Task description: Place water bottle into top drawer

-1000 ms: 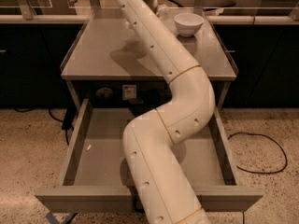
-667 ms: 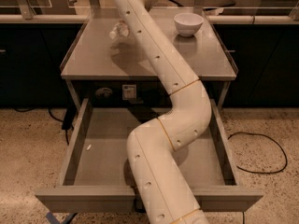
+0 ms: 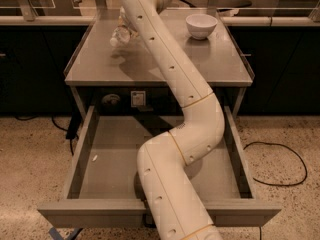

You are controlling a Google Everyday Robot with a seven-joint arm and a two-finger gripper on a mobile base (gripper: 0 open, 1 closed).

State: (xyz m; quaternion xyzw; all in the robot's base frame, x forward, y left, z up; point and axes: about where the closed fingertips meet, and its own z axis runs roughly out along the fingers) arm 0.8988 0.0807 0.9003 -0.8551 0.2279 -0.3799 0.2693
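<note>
The water bottle [image 3: 119,35], clear and crinkled, hangs just left of my arm's wrist over the back left of the grey tabletop [image 3: 220,59], and its shadow falls on the surface below it. My gripper [image 3: 124,25] is mostly hidden behind the wrist and is shut on the bottle. The top drawer [image 3: 85,151] is pulled fully open below the tabletop. My white arm crosses over the drawer's middle.
A white round bowl [image 3: 201,25] stands at the back right of the tabletop. A small white scrap [image 3: 94,158] lies in the drawer's left part. A black cable [image 3: 280,170] loops on the speckled floor at the right. Dark cabinets flank the table.
The arm's upper part has swung left. The bottle, hidden earlier, now shows at the left of the wrist, above the tabletop.
</note>
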